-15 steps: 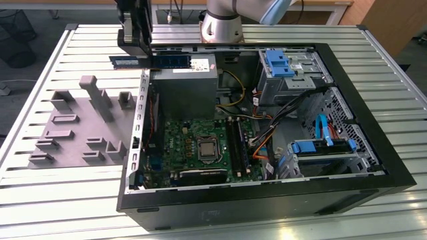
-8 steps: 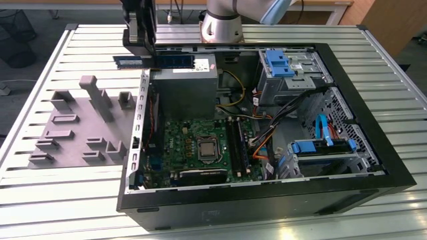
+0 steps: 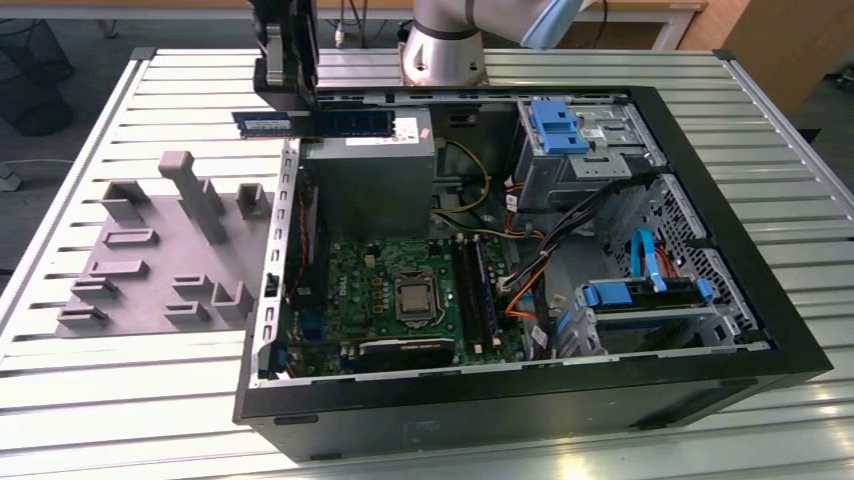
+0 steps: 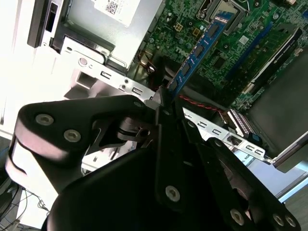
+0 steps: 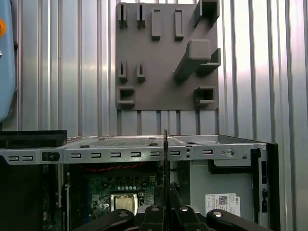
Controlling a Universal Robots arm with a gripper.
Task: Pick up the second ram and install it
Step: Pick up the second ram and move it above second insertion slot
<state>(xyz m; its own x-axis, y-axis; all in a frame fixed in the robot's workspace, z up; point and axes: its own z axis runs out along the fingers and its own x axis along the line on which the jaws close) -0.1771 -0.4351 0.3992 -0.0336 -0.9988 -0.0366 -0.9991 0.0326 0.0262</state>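
Black gripper (image 4: 164, 103) clamps the thin, flat second ram (image 4: 195, 60), studded with rectangular black chips.

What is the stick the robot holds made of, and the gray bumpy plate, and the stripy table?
The second ram in the jaws looks like stiff circuit board: matte, with black chips. The gray plate looks like dull plastic, perhaps printed: no shine. The table looks like bare metal: its ribbed slats gleam.

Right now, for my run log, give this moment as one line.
gripper: shut on second ram | ram: over computer case wall | install: not yet seated
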